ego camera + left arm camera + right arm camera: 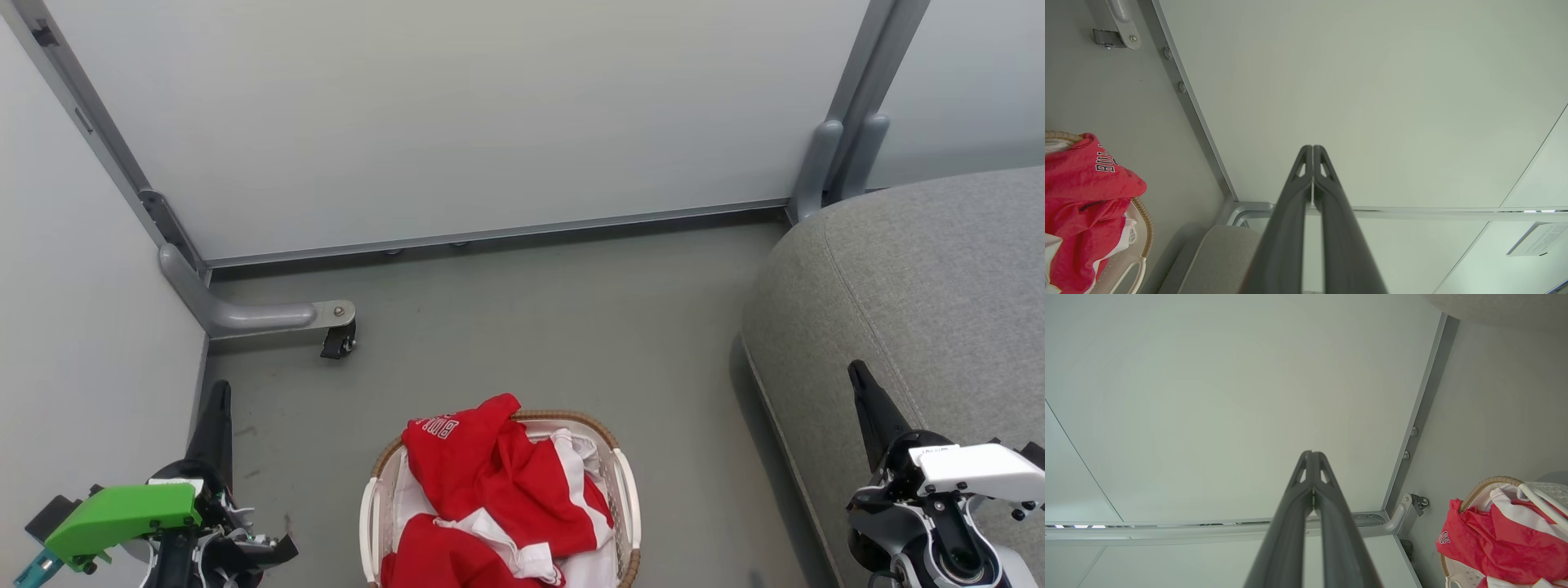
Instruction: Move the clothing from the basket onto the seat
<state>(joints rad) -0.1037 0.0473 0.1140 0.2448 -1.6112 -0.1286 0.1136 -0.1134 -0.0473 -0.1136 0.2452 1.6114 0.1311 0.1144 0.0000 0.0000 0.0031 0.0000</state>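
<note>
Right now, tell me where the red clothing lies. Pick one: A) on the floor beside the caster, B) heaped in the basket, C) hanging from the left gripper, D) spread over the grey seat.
B: the clothing is piled inside the basket, one fold draped over its far rim, with both grippers shut and apart from it.

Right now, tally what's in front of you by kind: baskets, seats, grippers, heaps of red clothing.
basket: 1
seat: 1
grippers: 2, left gripper and right gripper
clothing, one red heap: 1
Total: 5
</note>
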